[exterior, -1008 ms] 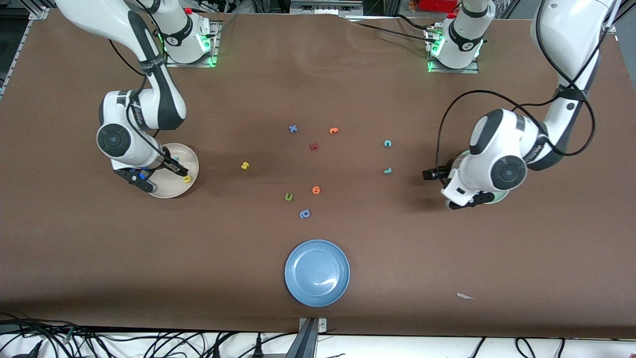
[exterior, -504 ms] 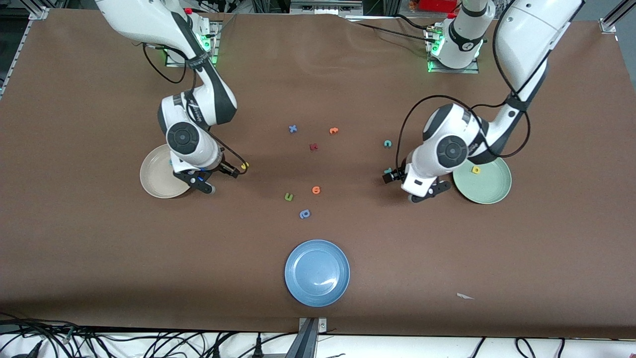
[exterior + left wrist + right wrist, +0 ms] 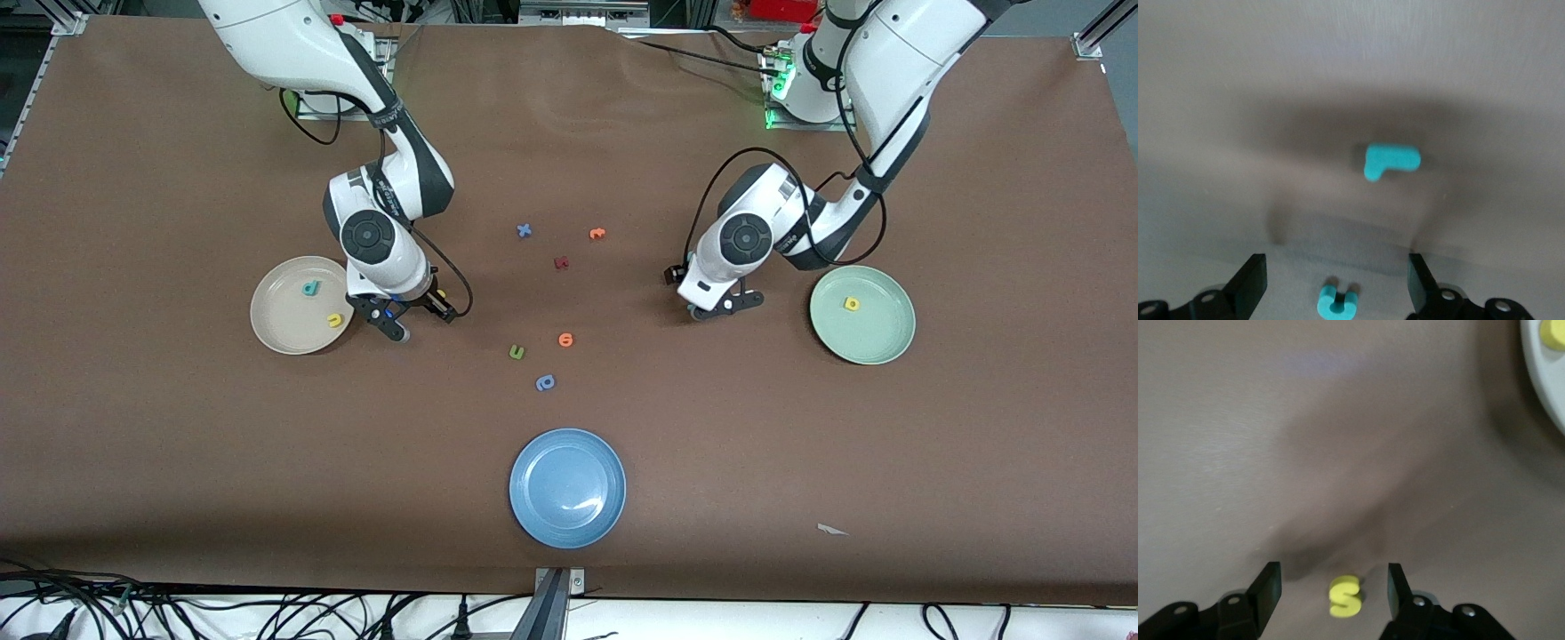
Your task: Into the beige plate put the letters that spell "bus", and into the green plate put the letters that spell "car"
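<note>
I see the right gripper (image 3: 1333, 587) low over the table, fingers spread and empty, the yellow "s" (image 3: 1345, 596) lying flat between them just beside the beige plate (image 3: 277, 326). The left gripper (image 3: 1338, 283) is likewise spread, empty, with the teal "c" (image 3: 1337, 301) between its fingers. The teal "r" (image 3: 1389, 161) lies flat nearby, long axis across the fingers' gap.

The round cream-beige plate (image 3: 302, 305), toward the right arm's end, holds the teal foam "d" (image 3: 310, 287) and yellow "u" (image 3: 334, 320). The yellow "s" (image 3: 1345, 595) lies flat on the table near that plate. The round pale mint-green plate (image 3: 861, 315) holds the yellow "a" (image 3: 851, 304). The teal "c" (image 3: 1337, 299) and teal "r" (image 3: 1390, 160) lie flat near each other.
</note>
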### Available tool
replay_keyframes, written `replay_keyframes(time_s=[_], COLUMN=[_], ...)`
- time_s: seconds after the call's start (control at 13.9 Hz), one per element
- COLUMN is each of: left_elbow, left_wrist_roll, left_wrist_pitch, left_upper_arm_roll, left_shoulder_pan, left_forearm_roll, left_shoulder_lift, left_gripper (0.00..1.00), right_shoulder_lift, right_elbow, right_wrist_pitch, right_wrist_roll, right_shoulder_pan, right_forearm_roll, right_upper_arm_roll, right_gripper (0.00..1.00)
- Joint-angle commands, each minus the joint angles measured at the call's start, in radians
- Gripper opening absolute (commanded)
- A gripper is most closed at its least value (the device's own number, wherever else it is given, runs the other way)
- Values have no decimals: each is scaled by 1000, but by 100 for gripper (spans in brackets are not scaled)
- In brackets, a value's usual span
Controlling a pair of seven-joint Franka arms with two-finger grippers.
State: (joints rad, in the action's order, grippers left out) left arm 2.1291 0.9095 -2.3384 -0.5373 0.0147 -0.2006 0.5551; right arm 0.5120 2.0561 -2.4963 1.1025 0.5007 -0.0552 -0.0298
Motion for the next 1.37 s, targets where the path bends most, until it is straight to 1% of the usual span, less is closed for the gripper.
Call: replay_keyframes(time_s=[0.0, 0.07, 0.22, 0.29, 0.43, 0.58, 0.79, 0.86, 0.94, 1.01, 1.08, 1.22, 1.3], left_elbow=[57, 80, 164, 181, 195, 204, 201, 201, 201, 197, 190, 189, 189], left_wrist_roll=[23, 20, 9, 6, 5, -8, -6, -8, -8, -8, -6, -6, -6], left_wrist_pitch=[-19, -44, -158, -171, -170, -170, -174, -176, -177, -179, -179, -200, -206], left_upper_arm_roll=[-33, -55, -143, -177, -191, -191, -191, -191, -191, -190, -188, -184, -182], left_shoulder_pan=[25, 59, 163, 201, 217, 217, 215, 215, 214, 212, 209, 208, 206], left_forearm_roll=[-31, -31, -33, -33, -33, -37, -37, -37, -37, -37, -37, -37, -37], left_shoulder_lift=[-52, -67, -92, -93, -95, -93, -89, -84, -81, -72, -66, -61, -58], left_gripper=[89, 87, 86, 86, 86, 85, 74, 68, 62, 60, 60, 60, 59], right_shoulder_lift=[-9, -9, -12, -12, -12, -10, -10, -10, -10, -10, -10, -10, -13], right_elbow=[39, 39, 39, 39, 39, 39, 39, 39, 39, 39, 39, 38, 30], right_wrist_pitch=[-39, -38, -32, -32, -32, -33, -35, -35, -35, -35, -35, -33, -29], right_wrist_roll=[5, 8, 10, 10, 11, 62, 69, 69, 68, 60, 60, 59, 57], right_shoulder_pan=[2, 4, 4, 4, 6, 9, 15, 15, 15, 15, 15, 15, 15], right_forearm_roll=[-15, -15, -15, -15, -15, -15, -15, -15, -14, -14, -14, -11, -9], right_upper_arm_roll=[-2, -1, 2, 4, 5, 28, 31, 31, 30, 30, 30, 30, 28], right_gripper=[60, 54, 54, 54, 54, 54, 54, 48, 41, 31, 31, 14, 13])
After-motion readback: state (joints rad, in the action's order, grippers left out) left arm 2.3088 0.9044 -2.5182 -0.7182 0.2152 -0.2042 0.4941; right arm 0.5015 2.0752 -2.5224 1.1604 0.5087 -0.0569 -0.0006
